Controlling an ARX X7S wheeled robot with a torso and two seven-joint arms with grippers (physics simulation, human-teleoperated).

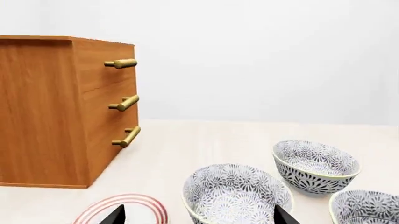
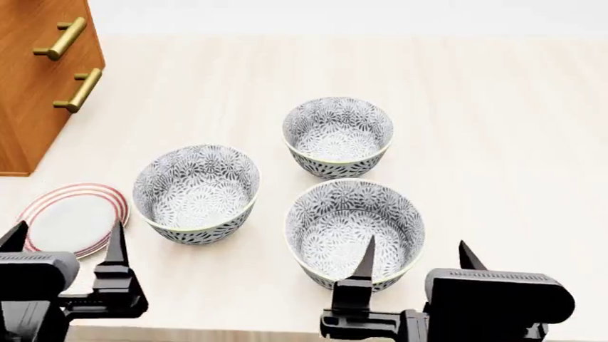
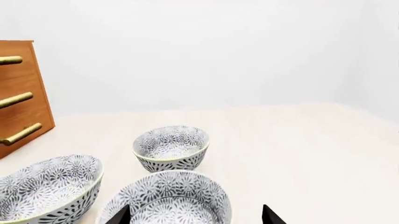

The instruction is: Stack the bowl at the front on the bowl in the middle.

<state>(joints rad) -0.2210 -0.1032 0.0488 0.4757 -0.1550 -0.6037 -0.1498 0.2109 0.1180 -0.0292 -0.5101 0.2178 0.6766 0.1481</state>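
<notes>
Judging from the head view, the front bowl sits just beyond the right gripper, whose jaws stand spread and empty; it looks rigid, glazed, slippery and breakable, best pinched across its rim. The left gripper is likewise spread, empty. In the right wrist view, that bowl lies between the fingertips. No writing shows anywhere.

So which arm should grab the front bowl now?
Right. Its open end effector hovers just short of the front bowl, on its near right side. The left end effector sits off near the plate.
</notes>
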